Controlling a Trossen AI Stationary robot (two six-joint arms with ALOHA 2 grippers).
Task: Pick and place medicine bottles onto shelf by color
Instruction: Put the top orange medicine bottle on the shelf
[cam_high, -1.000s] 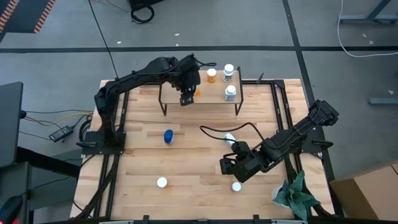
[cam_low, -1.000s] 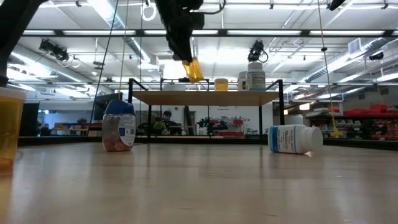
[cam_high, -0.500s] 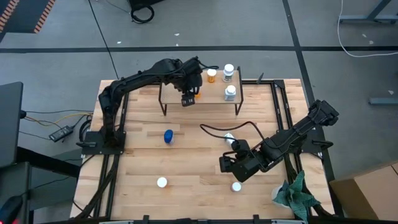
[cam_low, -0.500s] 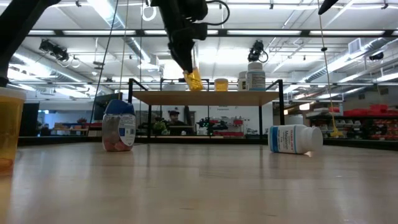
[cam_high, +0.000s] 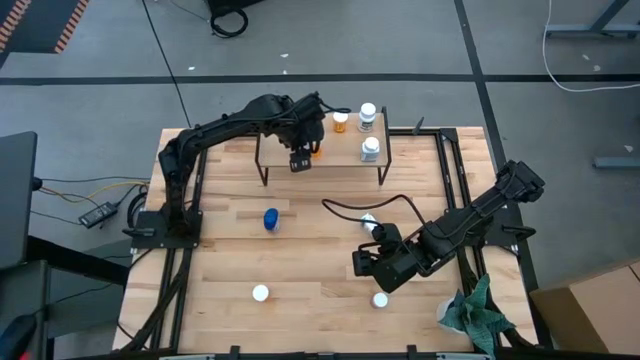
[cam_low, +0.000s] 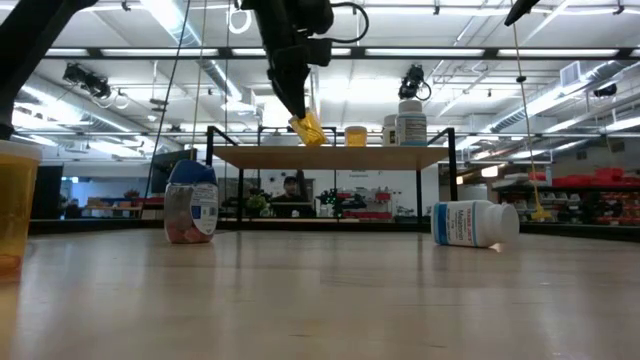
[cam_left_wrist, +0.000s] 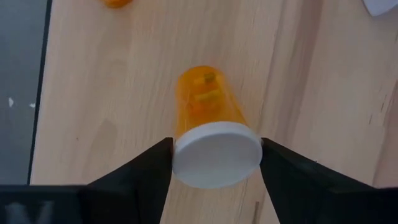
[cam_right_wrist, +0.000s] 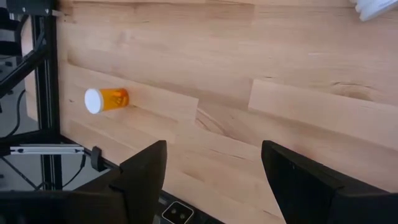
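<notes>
Risk sits at the shelf (cam_high: 320, 152), where the left gripper (cam_high: 303, 152), clamped on a tilted orange bottle (cam_left_wrist: 208, 102), could tip it near the front edge beside another orange bottle (cam_high: 341, 121), while the right gripper (cam_high: 375, 262) waits wide over the wooden table (cam_high: 320, 260) in a strip-lit hall.

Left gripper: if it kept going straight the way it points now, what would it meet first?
Probably the shelf. The left gripper points down at its wood, holding an orange bottle by the cap, so the bottle's base would land first. Depth is hard to judge.
</notes>
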